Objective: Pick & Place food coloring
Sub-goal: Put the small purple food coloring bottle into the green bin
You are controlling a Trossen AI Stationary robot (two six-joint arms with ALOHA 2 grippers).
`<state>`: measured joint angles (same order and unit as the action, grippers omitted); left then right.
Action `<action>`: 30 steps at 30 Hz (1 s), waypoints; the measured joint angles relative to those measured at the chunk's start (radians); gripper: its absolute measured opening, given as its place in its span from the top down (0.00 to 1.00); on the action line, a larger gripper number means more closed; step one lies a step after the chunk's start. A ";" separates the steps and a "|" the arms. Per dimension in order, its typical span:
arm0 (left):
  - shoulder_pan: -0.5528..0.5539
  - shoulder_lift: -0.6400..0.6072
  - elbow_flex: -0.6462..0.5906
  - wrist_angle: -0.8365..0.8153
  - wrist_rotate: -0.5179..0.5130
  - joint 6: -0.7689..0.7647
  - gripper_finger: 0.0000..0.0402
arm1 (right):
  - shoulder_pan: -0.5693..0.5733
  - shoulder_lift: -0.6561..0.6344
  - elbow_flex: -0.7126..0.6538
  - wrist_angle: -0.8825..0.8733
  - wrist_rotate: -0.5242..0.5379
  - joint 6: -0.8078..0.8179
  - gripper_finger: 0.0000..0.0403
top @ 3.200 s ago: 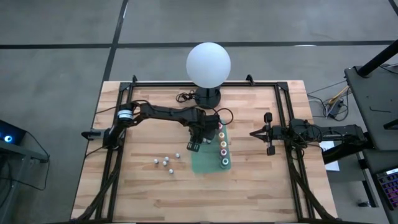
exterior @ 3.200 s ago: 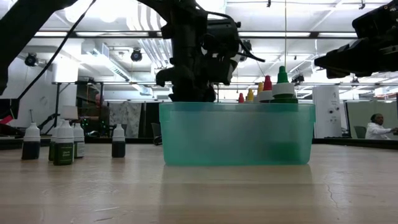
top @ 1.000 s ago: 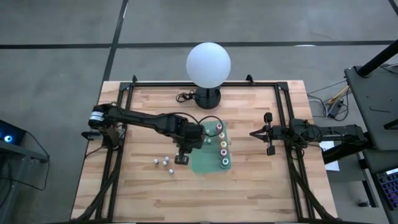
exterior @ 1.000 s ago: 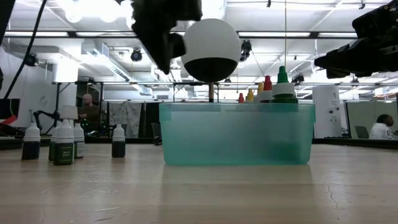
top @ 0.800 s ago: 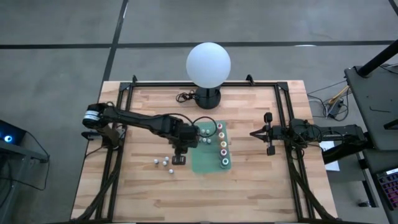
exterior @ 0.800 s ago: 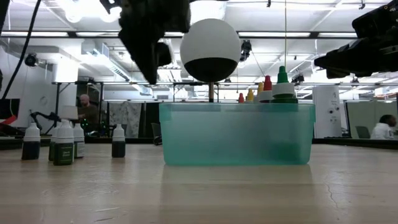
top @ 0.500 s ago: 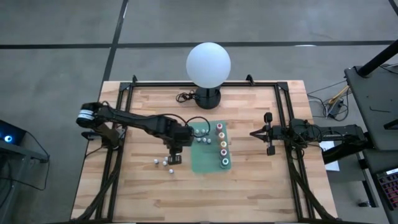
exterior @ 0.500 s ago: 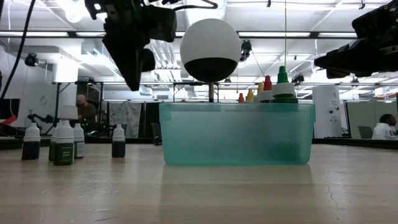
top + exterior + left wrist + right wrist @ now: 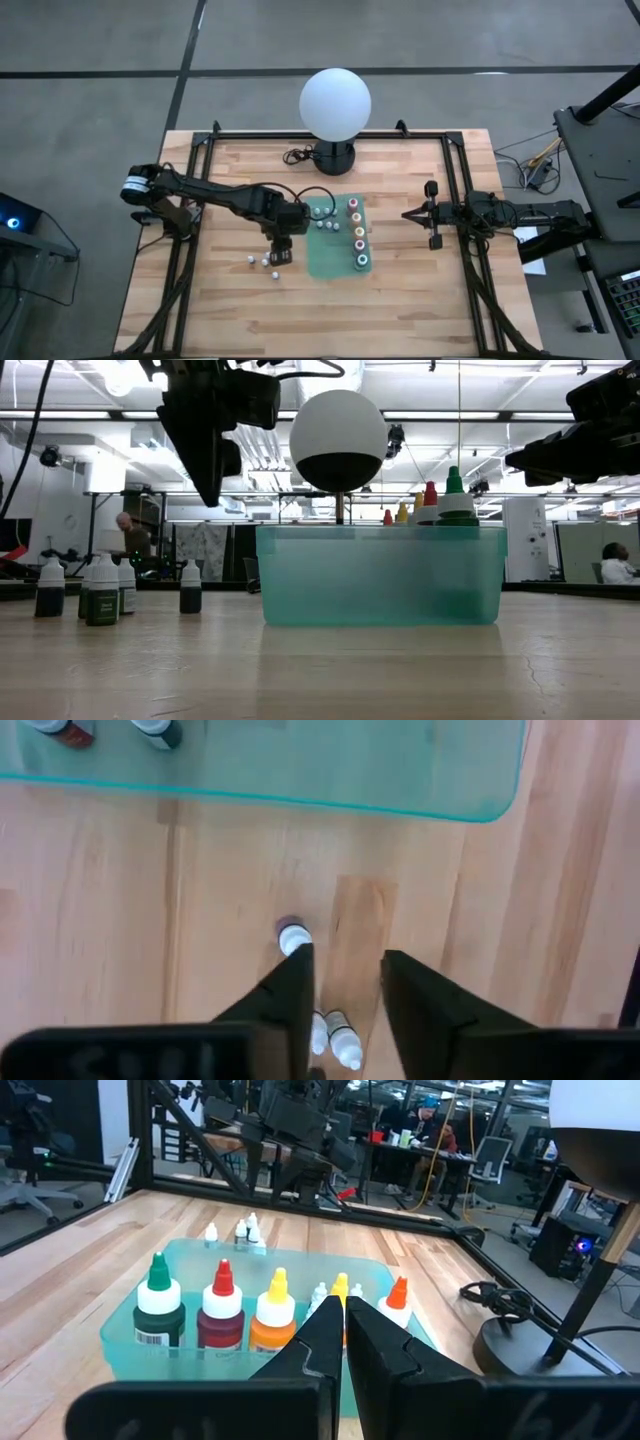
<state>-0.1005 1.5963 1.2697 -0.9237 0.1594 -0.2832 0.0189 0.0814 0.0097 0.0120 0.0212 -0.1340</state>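
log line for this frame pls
left gripper: open, empty, above loose white-capped bottles on table | right gripper: shut, idle at table's right | bin: colored-top bottles inside

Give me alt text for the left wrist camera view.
The left hand, fingers parted, hangs over the wooden table above three small white-capped bottles. Beyond it lies the edge of a clear teal bin.

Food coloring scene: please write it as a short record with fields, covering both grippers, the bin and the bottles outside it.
left gripper: open, empty, above the loose bottles
right gripper: shut, waits at the table's right side
green bin: holds colour-capped bottles and some white-capped ones
loose bottles: five white-capped, upright on the wooden table beside the bin
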 joint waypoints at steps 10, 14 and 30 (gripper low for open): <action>0.000 0.002 -0.016 -0.002 -0.035 -0.042 0.59 | 0.000 0.000 0.000 0.000 0.000 0.001 0.98; 0.000 0.002 -0.018 0.015 -0.040 -0.037 0.58 | 0.000 0.000 0.000 0.000 0.000 0.001 0.98; -0.036 0.005 -0.150 0.093 -0.061 -0.131 0.58 | 0.000 0.000 0.000 0.000 0.000 0.000 0.98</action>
<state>-0.1362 1.6009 1.1196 -0.8303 0.0984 -0.4147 0.0193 0.0813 0.0097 0.0120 0.0212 -0.1335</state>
